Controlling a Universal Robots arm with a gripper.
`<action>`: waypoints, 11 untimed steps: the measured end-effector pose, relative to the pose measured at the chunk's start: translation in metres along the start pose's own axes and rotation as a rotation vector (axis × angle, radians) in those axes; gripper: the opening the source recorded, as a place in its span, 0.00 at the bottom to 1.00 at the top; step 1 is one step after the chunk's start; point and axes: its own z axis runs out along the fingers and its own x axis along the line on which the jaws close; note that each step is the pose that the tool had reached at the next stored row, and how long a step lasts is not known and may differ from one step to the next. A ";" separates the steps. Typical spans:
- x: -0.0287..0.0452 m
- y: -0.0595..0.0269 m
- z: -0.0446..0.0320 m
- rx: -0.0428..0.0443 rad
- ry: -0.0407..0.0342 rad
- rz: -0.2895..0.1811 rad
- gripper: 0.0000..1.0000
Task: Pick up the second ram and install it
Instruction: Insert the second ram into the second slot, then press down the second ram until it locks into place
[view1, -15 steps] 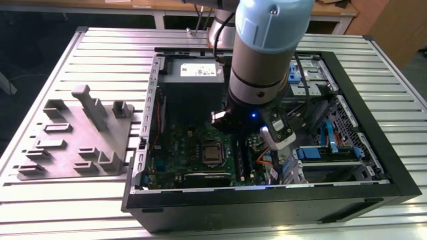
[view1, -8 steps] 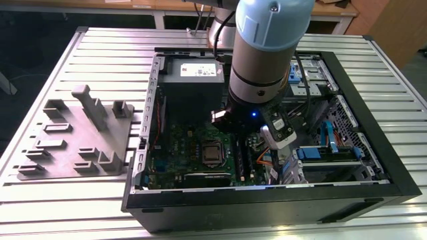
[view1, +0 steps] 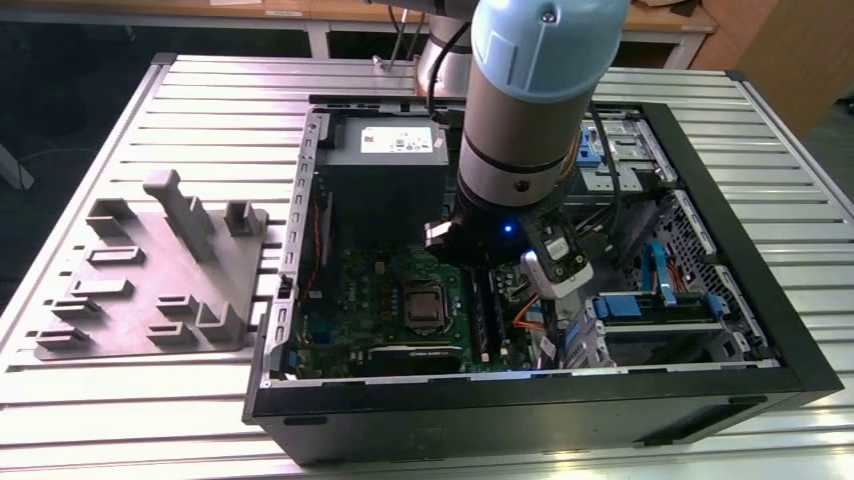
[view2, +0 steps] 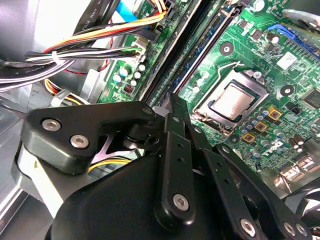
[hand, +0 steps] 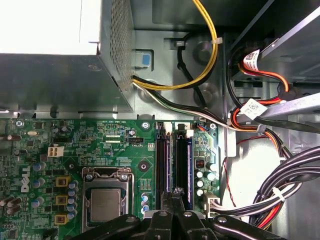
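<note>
Inside the open case (view1: 747, 330), end effector (hand: 176, 197) low over the motherboard's slots (hand: 172, 165).

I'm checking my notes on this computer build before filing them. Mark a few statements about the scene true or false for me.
1. The arm reaches down into the open computer case. True.
2. The grey holder tray lies inside the case. False: it lies on the slatted table, outside the case on the exterior view's left.
3. The gripper is over the memory slots of the green motherboard. True.
4. The processor is hidden under a cooler. False: its metal lid is bare.
</note>
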 end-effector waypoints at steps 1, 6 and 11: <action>0.0000 0.0000 0.0000 0.0001 0.0000 0.000 0.10; 0.0000 0.0000 0.0000 0.0008 0.0000 0.000 0.10; 0.0000 0.0002 0.0000 0.0006 0.0000 0.000 0.10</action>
